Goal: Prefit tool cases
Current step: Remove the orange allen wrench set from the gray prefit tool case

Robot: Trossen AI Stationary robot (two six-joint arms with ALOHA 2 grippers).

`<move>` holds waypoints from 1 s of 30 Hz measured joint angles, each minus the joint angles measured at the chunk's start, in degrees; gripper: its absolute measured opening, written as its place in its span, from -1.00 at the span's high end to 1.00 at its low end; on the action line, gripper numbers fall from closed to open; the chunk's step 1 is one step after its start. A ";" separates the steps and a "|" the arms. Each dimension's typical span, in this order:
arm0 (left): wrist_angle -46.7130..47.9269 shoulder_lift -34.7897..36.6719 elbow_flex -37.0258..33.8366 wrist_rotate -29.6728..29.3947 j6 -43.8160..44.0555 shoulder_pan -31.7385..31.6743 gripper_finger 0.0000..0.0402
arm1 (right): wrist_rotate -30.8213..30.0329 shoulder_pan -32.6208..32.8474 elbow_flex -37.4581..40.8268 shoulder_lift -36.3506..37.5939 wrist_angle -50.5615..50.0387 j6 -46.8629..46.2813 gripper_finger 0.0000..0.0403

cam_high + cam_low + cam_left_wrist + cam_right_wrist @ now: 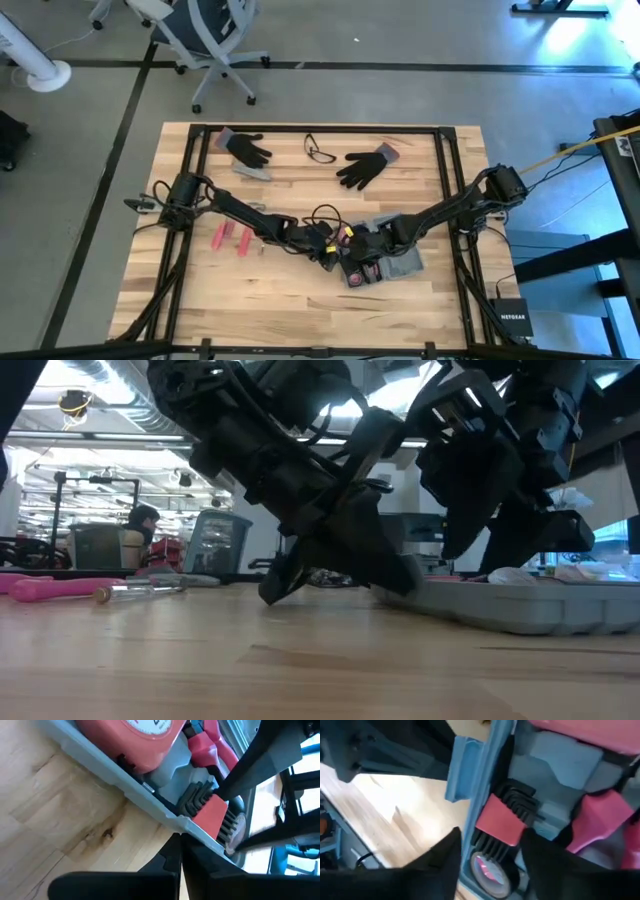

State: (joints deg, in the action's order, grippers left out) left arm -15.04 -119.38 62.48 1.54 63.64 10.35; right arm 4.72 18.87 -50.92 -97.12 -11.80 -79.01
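Tool case (385, 262) lying open and flat on the table (300, 300), a little toward 4 o'clock from the table's centre in the high view, long axis running roughly 9 to 3. Moulded slots partly filled — a red-holdered hex key set (502, 817), a round red-and-white tool (142, 740), a roll of tape (487, 872) near the edge.

Left gripper (335, 258) down at the case's 9 o'clock end, fingers (165, 862) pressed together with nothing between them, tips right against the grey rim. Closed, holding nothing.

Right gripper (378, 243) over the same end of the case, coming in from about 2 o'clock, fingers (447, 857) standing apart astride the hex key set and the blue edge — part open, not visibly clamped on anything.

Both nearly on top of the thing; right gripper better placed for the slots, left for bracing or nudging the rim. Likely crux: case edge lies straight ahead of the left tips, so any push would slide the case toward 3 o'clock.

Loose red-handled tools (232, 238) well apart at 9 o'clock.
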 joint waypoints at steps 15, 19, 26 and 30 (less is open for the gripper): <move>2.73 0.14 -0.04 0.39 -2.40 0.15 1.00 | -5.19 -0.15 -0.01 -0.12 8.05 2.74 0.86; 2.53 0.14 -0.09 0.39 -2.05 0.13 1.00 | -5.10 -0.13 0.02 -0.26 5.59 2.79 0.65; 2.35 0.14 -0.13 0.48 -2.35 0.11 1.00 | -3.28 -0.15 0.02 -0.25 5.48 4.76 0.25; 2.18 0.14 -0.15 0.70 -2.53 0.17 1.00 | -0.61 -0.13 0.00 -0.24 3.11 6.31 0.11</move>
State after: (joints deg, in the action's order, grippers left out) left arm -12.86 -119.24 62.33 2.24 61.11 10.52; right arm 4.11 18.74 -50.91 -97.36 -8.69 -72.70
